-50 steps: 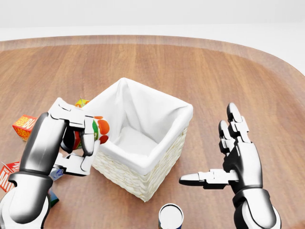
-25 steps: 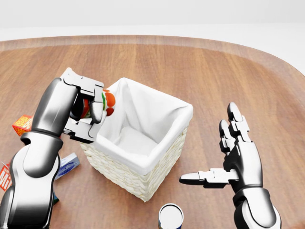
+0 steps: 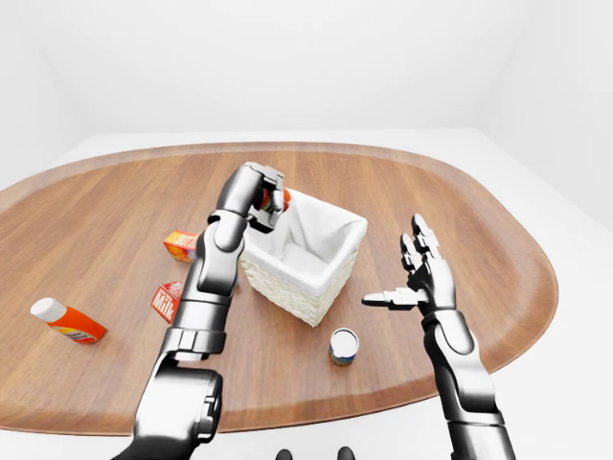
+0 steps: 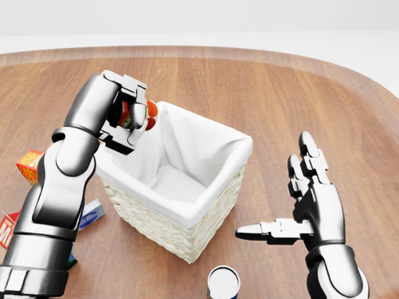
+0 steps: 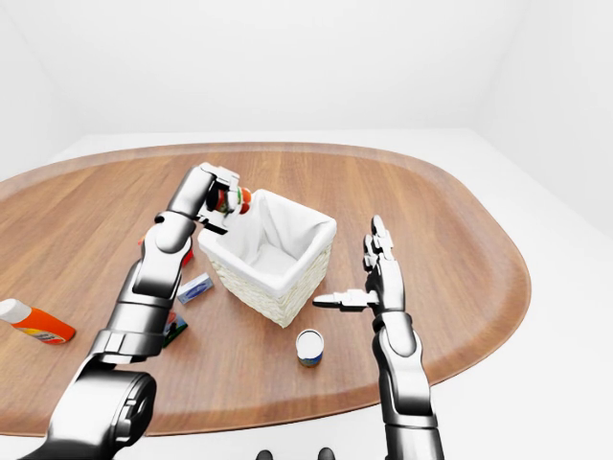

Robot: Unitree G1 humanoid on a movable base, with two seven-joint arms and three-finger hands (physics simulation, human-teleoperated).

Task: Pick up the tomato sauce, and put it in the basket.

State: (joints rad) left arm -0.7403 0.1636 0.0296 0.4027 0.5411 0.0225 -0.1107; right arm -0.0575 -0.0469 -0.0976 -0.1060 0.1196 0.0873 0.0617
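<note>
My left hand (image 4: 128, 118) is shut on the tomato sauce can (image 4: 138, 114), which has a red, green and white label. It holds the can in the air over the top left corner of the basket (image 4: 206, 212), a woven white basket with a white cloth liner. The hand and can also show in the right-eye view (image 5: 230, 200). My right hand (image 4: 293, 212) is open and empty, fingers spread, to the right of the basket.
A tin can (image 4: 223, 283) stands below the basket. An orange box (image 4: 31, 163), a red milk carton (image 4: 6, 229) and a blue packet (image 4: 90, 215) lie left of the basket. An orange bottle (image 3: 67, 322) lies far left on the wooden table (image 4: 280, 93).
My left hand has lifted the tomato sauce can up and to the right, from beside the basket's left wall to above its top left corner. The right hand has not moved.
</note>
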